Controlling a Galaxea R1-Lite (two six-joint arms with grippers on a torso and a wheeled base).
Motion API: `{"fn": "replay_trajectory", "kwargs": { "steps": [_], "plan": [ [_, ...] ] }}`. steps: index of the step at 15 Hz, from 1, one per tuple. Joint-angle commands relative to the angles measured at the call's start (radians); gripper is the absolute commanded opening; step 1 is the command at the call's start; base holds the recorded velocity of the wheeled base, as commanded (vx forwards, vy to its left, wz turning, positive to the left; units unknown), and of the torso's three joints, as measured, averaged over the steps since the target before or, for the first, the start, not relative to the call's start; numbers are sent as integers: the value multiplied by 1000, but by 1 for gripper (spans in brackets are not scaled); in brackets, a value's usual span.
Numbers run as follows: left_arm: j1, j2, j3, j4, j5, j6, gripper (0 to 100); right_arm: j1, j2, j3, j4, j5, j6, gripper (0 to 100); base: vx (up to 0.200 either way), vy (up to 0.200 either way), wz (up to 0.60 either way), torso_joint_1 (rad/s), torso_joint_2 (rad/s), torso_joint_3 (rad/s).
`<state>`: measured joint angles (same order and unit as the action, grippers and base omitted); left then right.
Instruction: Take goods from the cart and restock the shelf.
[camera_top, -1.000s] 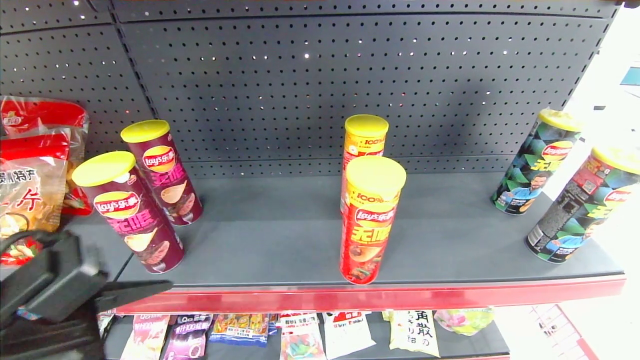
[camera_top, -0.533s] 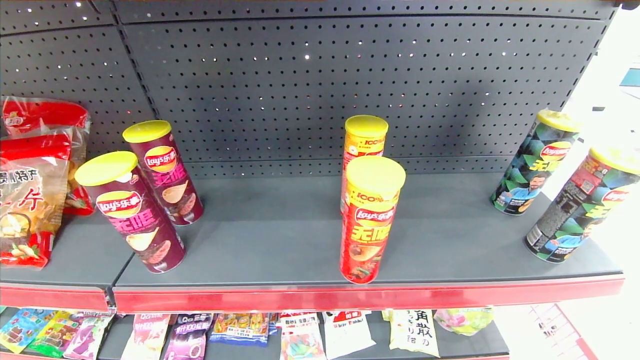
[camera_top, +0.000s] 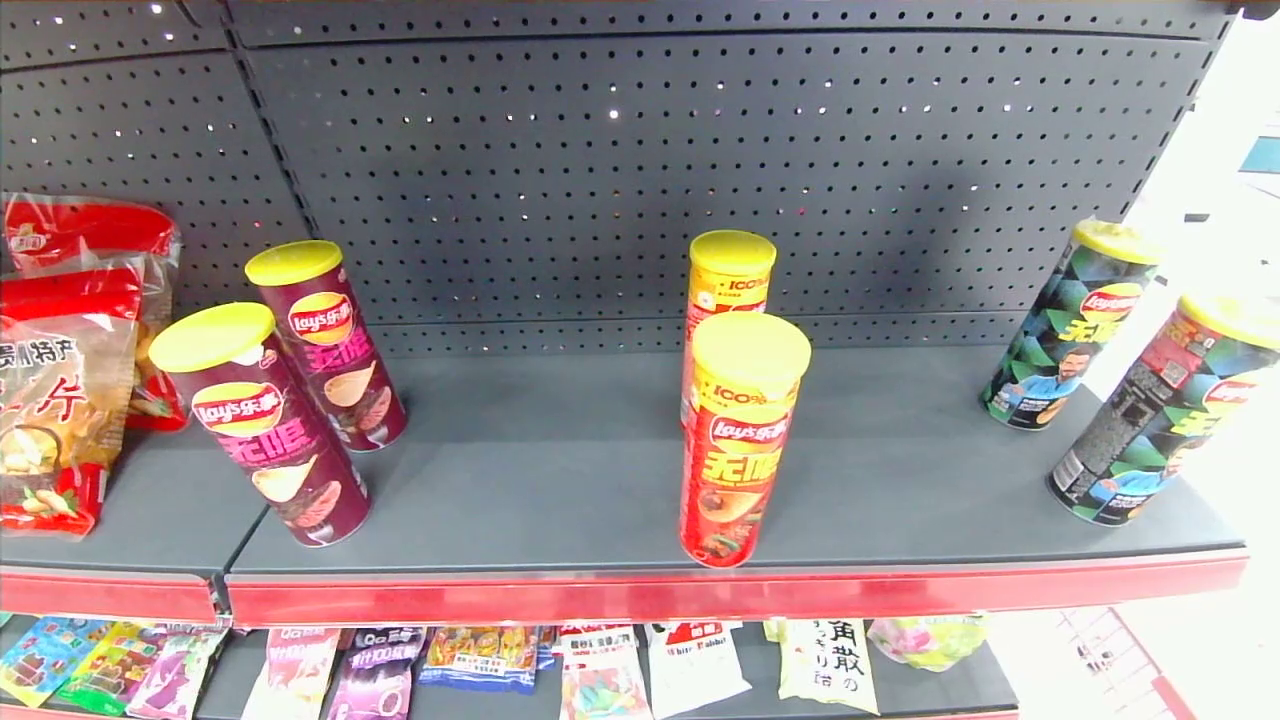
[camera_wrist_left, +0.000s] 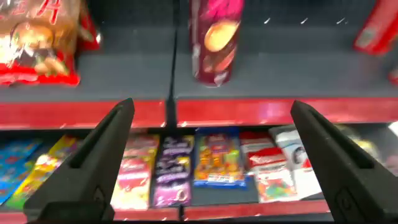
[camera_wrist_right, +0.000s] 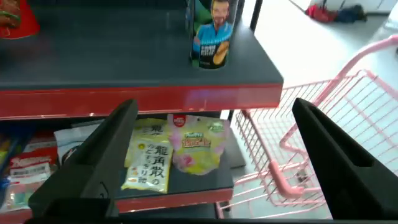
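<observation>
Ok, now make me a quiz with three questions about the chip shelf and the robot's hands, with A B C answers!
1. Where do the red-and-yellow cans stand on the shelf?
A. At the far left
B. In the middle
C. On the shelf below

2. How many cans stand on that shelf in all?
A. Three
B. Six
C. Nine

3. What are the left hand and the right hand doing?
A. Both open and empty
B. Both holding cans
C. One holds a bag

Answers:
1 B: they stand between the purple cans and the green-and-black cans.
2 B: two purple, two red-and-yellow and two green-and-black.
3 A: each wrist view shows its hand spread wide with nothing in it.
</observation>
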<state>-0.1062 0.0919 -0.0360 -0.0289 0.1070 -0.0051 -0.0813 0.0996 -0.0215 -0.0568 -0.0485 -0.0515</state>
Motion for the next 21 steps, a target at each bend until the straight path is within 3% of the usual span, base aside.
{"fn": "replay_trajectory", "kwargs": {
  "steps": [1,3,4,5,6,8,10,11,13,15,18,20,21],
  "plan": [
    [138,22,16,34,22,19,100,48,-15,21,9,111,5,100,0,0,0,0,0,0],
    [195,-3,16,34,16,19,100,117,-40,18,34,142,-21,100,0,0,0,0,0,0],
    [195,-3,18,32,-20,17,100,98,-63,21,37,141,-19,100,0,0,0,0,0,0],
    [195,-3,33,23,-110,19,100,84,-100,21,45,121,-4,100,0,0,0,0,0,0],
    [195,-4,36,26,-150,20,100,84,-100,21,57,49,36,100,0,0,0,0,0,0],
    [195,-3,34,29,-156,8,100,84,-100,21,58,15,51,100,0,0,0,0,0,0],
    [195,-3,36,27,-135,-32,100,84,-100,21,51,16,104,100,0,0,0,0,0,0],
    [195,-3,36,26,-125,-32,100,84,-100,21,51,15,114,100,0,0,0,0,0,0],
    [192,-3,34,27,-162,-7,100,84,-100,21,57,24,45,100,0,0,0,0,0,0],
    [77,-41,34,27,-168,-4,100,86,-100,21,55,78,50,100,0,0,0,0,0,0],
    [109,-92,34,26,-161,-3,100,84,-100,21,57,58,45,100,0,0,0,0,0,0],
    [111,-92,36,26,-96,-7,100,84,-100,21,57,7,51,100,0,0,0,0,0,0],
    [111,-92,36,26,-93,-6,100,84,-100,21,57,9,50,100,0,0,0,0,0,0]
  ]
}}
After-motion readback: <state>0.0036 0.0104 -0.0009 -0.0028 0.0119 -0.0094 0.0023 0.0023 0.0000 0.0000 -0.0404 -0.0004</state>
